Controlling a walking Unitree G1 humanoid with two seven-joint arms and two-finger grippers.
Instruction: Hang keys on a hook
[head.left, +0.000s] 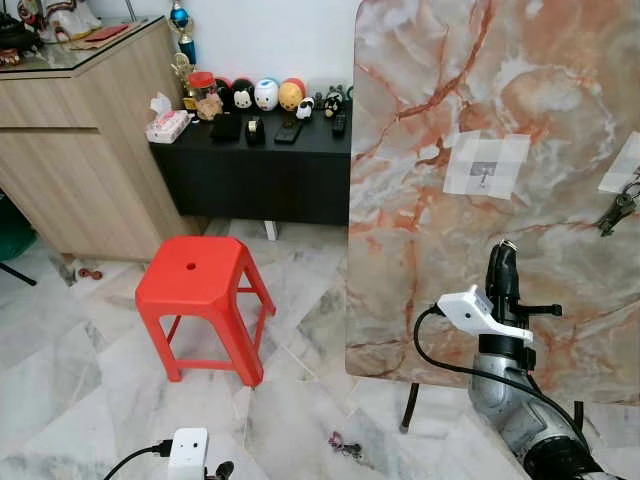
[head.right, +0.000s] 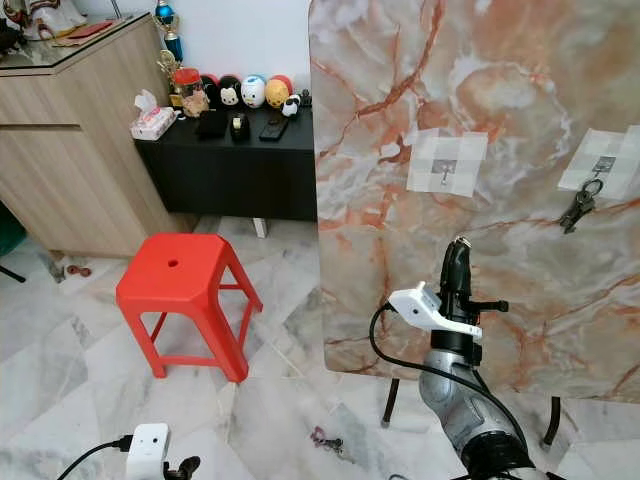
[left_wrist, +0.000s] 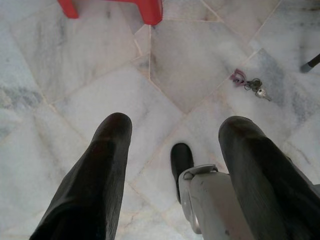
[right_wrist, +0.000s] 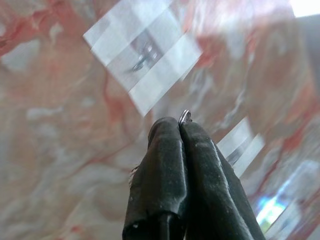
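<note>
My right gripper (head.left: 505, 252) is raised in front of an upright marble slab (head.left: 420, 60), its black fingers (right_wrist: 170, 165) pressed shut. A small metal key ring (right_wrist: 185, 116) pokes out between their tips; anything hanging from it is hidden. Above the gripper, a metal hook (head.right: 445, 174) sits on a taped white patch, apart from the ring. A second taped hook (head.right: 603, 165) further right holds a dark bunch of keys (head.right: 579, 206). Another key bunch (left_wrist: 251, 84) lies on the marble floor. My left gripper (left_wrist: 172, 130) hangs low over the floor, open.
A red plastic stool (head.left: 200, 282) stands on the floor left of the slab. Behind it is a black low cabinet (head.left: 250, 175) with figurines and a wooden sideboard (head.left: 80, 150). The slab rests on dark legs (head.left: 409, 408).
</note>
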